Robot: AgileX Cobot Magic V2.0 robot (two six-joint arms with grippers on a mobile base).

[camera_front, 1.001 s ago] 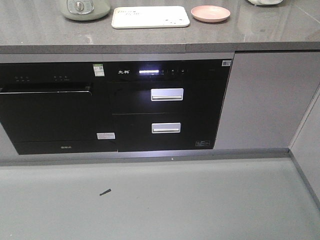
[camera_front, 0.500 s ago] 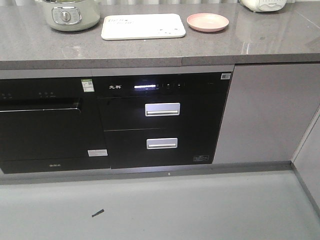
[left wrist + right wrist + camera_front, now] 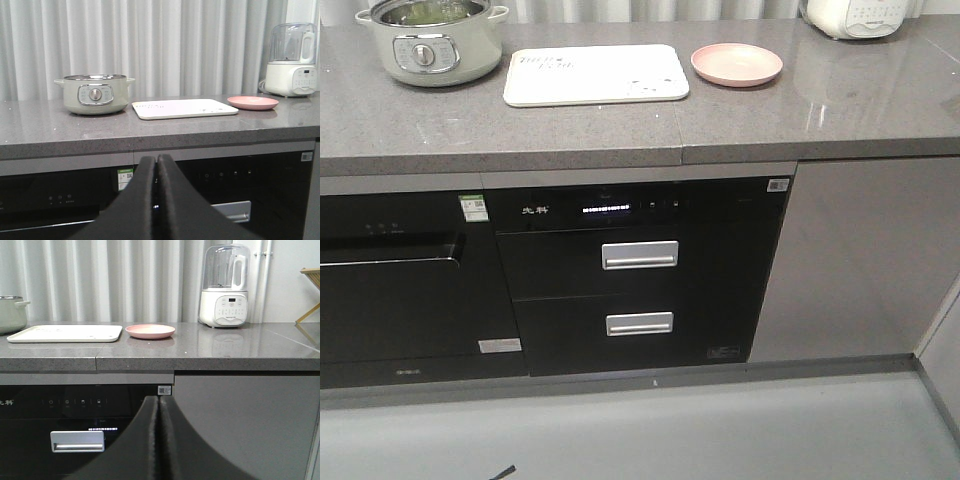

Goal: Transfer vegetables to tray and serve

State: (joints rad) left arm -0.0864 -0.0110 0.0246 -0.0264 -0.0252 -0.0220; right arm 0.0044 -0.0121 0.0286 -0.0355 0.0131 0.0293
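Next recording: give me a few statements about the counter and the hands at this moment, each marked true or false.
1. The tray lies between the pot and the pink plate. True.
2. The tray holds food. False: it carries only its print.
3. The left hand and the right hand are both shut and empty. True.
4. The pink plate sits on the tray. False: it rests beside the tray on the counter.
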